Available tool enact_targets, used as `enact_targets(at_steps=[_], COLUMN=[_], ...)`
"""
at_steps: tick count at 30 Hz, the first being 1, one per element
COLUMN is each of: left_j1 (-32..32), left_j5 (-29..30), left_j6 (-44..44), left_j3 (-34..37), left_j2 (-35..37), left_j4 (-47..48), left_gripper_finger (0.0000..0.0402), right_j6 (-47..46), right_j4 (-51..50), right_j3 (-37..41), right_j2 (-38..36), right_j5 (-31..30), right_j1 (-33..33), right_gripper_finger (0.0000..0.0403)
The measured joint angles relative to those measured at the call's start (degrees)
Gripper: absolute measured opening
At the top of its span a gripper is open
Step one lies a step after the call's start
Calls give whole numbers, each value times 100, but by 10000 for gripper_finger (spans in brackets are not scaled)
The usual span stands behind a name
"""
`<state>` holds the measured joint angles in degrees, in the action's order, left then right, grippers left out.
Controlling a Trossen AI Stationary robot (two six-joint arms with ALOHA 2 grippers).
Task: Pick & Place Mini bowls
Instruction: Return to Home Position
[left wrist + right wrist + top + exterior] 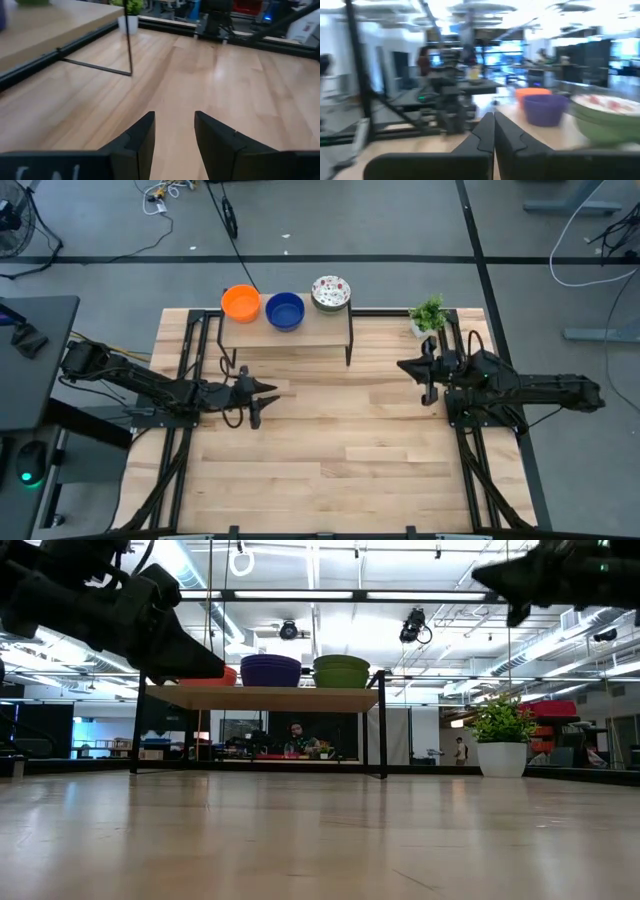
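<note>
The mini bowls are found in a row on the shelf (320, 330) at the far edge of the counter (340, 450). The orange bowls (241, 303) are at the shelf's left end, the blue bowls (285, 311) just beside them, and the white speckled bowls (331, 292) towards its right end. How many are piled in each cannot be told. A potted plant (428, 314) is set near the far right corner.

The left pincer (270, 391) is held above the counter's left half, on the near side of the shelf, released, with nothing between its fingers. The right pincer (404, 366) is held near the right edge, clenched on nothing and pointed towards the middle.

Since no bowl is carried and none is seen off the shelf, the placing is judged complete, and the step in hand is taken to be the retreat to rest. For the next move, each arm would need to be folded back towards its own side edge, kept clear of the shelf's legs and the plant.
</note>
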<state>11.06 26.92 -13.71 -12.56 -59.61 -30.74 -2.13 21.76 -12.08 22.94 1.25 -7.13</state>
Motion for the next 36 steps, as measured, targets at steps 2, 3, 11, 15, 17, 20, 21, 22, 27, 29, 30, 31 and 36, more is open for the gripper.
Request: enact_targets(at_steps=[2,3,11,15,17,20,21,22,27,29,30,31,36], left_j1=[-3,-3,-3,-1,-3,-3,-3,-3,-2,-3,-3,-3,-3], left_j5=[138,208,685,695,745,796,800,806,1038,1147,1187,1222,1469], left_j6=[58,115,245,302,299,295,294,285,237,235,234,232,82], left_j3=[0,0,0,0,0,0,0,0,0,0,0,0,0], left_j2=[0,0,0,0,0,0,0,0,0,0,0,0,0], left_j4=[0,0,-80,-296,-371,-466,-501,-522,-570,-570,-570,-570,-570], left_gripper_finger=[142,142,142,142,142,142,142,142,142,142,142,142,142], right_j6=[-6,-53,-500,-436,-434,-444,-446,-472,-842,-990,-1011,-990,-519], right_j4=[-14,-24,-936,-1543,-1708,-1821,-1903,-1944,-1368,-1062,-1189,-1182,-1349], right_j3=[159,215,274,274,274,274,274,305,872,1123,1128,1127,1118], right_j2=[-185,-265,-769,-1007,-1161,-1431,-1527,-1621,-2060,-2186,-2235,-2250,-2288], right_j5=[-276,-321,293,605,582,580,580,580,609,682,698,699,722], right_j1=[-21,-21,-11,-11,-11,-11,-11,-11,-11,3,31,71,316], right_gripper_finger=[6,6,6,6,7,7,7,6,4,3,4,3,3])
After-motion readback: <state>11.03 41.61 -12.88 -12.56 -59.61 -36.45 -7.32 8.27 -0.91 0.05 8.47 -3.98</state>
